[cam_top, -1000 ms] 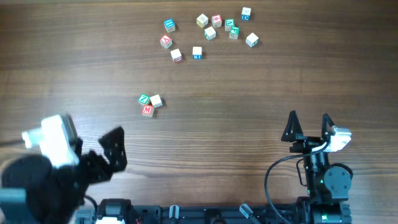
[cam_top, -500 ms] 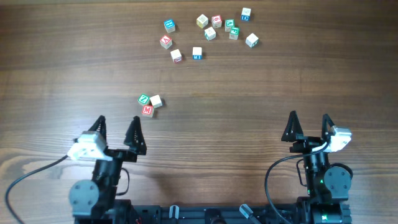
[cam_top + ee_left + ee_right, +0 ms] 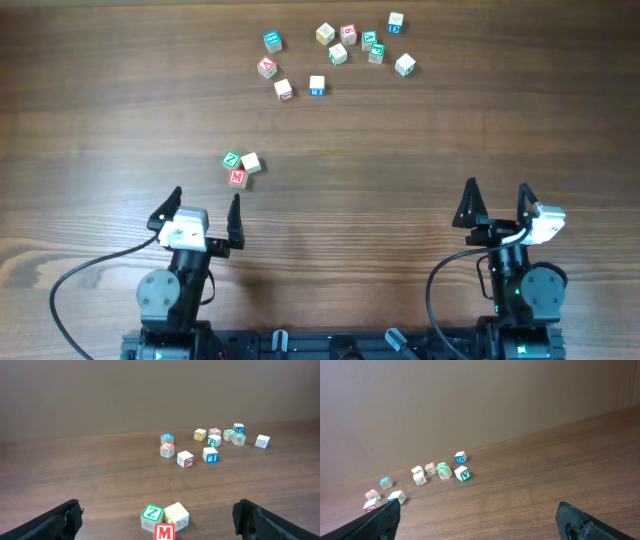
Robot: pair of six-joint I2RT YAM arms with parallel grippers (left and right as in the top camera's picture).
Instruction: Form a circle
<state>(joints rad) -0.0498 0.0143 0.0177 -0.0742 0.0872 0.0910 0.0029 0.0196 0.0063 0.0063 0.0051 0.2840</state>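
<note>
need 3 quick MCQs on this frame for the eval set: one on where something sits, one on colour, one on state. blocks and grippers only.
1. The M block lies: A) stacked on another block; B) in a trio just ahead of the left gripper; C) alone at the far right.
2. The Z block has a letter face that is: A) blue; B) yellow; C) green.
3. The left gripper and the right gripper are: A) both open, holding nothing; B) both shut on blocks; C) one open, one shut.
Key: B, the overhead view shows it beside two blocks just beyond the left fingertips; C, the left wrist view shows green; A, each pair of fingers stands apart with nothing between.
</note>
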